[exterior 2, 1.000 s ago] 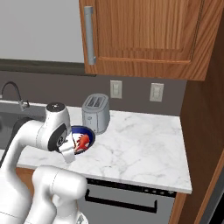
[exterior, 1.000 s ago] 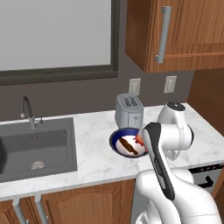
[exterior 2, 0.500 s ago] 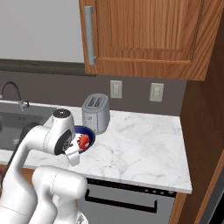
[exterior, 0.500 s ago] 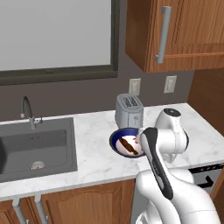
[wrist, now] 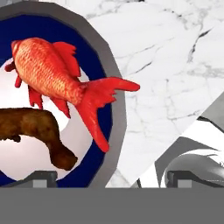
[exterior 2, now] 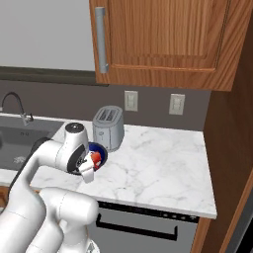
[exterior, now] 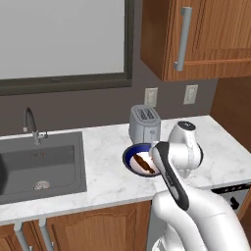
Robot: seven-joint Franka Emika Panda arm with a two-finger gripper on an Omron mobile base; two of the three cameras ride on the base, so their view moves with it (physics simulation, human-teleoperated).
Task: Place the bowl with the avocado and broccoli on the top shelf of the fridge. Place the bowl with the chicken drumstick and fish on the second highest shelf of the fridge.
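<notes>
In the left base view, the dark blue bowl (exterior: 138, 161) sits on the marble counter (exterior: 105, 169) at centre frame, just in front of the toaster (exterior: 145, 123), with the chicken drumstick (exterior: 142, 163) lying across its white inside. The white arm rises from the lower right and folds forward, so its wrist covers the bowl's right side. The sink (exterior: 39, 165) lies at the left.

In the right base view, the bowl shows at left of centre, largely hidden behind the arm's wrist; the red-orange fish (exterior 2: 95, 157) peeks out beside the gripper (exterior 2: 88, 173), which points down at the bowl's near edge.

In the hand view, the fish fills the upper left, its tail draped over the grey rim (wrist: 114, 105), and the drumstick lies below it at the left. The two finger tips (wrist: 42, 178) stand well apart at the bottom edge, one over the bowl's inside and one outside it, so the jaws are spread across the rim with nothing held.

The bowl looks rigid, smooth and probably slippery; I judge the thin rim the only workable hold, and the loose food may slide if it tips.
</notes>
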